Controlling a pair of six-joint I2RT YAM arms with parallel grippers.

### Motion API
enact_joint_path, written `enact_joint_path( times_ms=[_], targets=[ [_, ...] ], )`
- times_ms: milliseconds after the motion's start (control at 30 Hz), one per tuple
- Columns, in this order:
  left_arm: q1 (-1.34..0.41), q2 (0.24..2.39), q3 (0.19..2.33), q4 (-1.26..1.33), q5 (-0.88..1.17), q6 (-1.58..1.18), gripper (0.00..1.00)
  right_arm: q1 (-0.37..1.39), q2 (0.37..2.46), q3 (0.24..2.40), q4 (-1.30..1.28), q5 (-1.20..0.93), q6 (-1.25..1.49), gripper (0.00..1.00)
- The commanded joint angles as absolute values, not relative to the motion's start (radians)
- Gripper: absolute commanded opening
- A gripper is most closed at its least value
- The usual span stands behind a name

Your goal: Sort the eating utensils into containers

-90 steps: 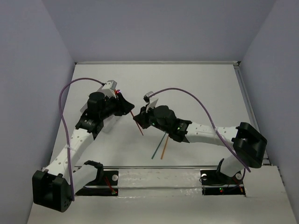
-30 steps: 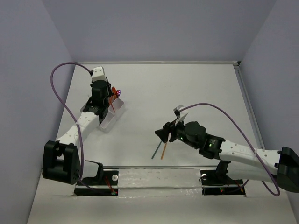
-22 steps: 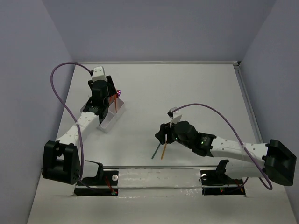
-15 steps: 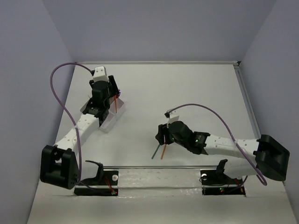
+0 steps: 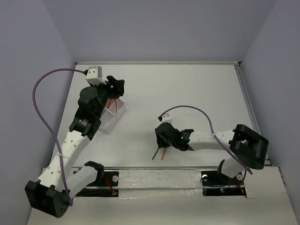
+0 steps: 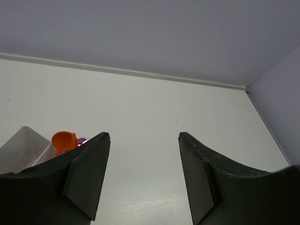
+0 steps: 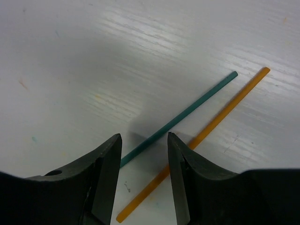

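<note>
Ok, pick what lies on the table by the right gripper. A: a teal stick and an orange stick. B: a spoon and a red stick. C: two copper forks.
A: the right wrist view shows a teal stick and an orange stick lying side by side on the table by the right gripper.

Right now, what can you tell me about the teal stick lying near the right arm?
The teal stick is a thin, straight, plain rod of even colour; its material is hard to tell. It lies flat and slanted on the white table, beside an orange stick of similar length, and the two are apart at their far ends. Its near end runs into the gap between the right arm's open fingers, which hang over it. Whether they touch it I cannot tell.
</note>
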State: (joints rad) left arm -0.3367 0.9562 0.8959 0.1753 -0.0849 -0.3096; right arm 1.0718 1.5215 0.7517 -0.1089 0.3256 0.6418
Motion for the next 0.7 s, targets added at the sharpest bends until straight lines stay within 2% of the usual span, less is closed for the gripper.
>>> enact_joint_path(
  times_ms=[0,233,367,467,600,667],
  targets=[
    [-0.350,0.855,0.882,0.086,0.060,-0.341,0.72,1.098,1.566,0.822,-0.198,0.396,0.704,0.48],
    [-0.350,0.773,0.825,0.086,0.052,-0.322,0.74,1.114,1.660,0.874,-0.216,0.387,0.736,0.43],
    [-0.350,0.796,0.828,0.080,0.109,-0.331,0.74,1.123,1.727,0.923,-0.209,0.364,0.739,0.31],
    [-0.359,0.810,0.833,0.075,0.133,-0.341,0.75,1.123,1.769,0.975,-0.183,0.353,0.715,0.26],
    [-0.359,0.808,0.836,0.064,0.123,-0.341,0.75,1.123,1.836,1.048,-0.166,0.345,0.684,0.23],
    [-0.359,0.807,0.834,0.064,0.118,-0.339,0.75,1.123,1.850,1.075,-0.172,0.347,0.673,0.26]
  ],
)
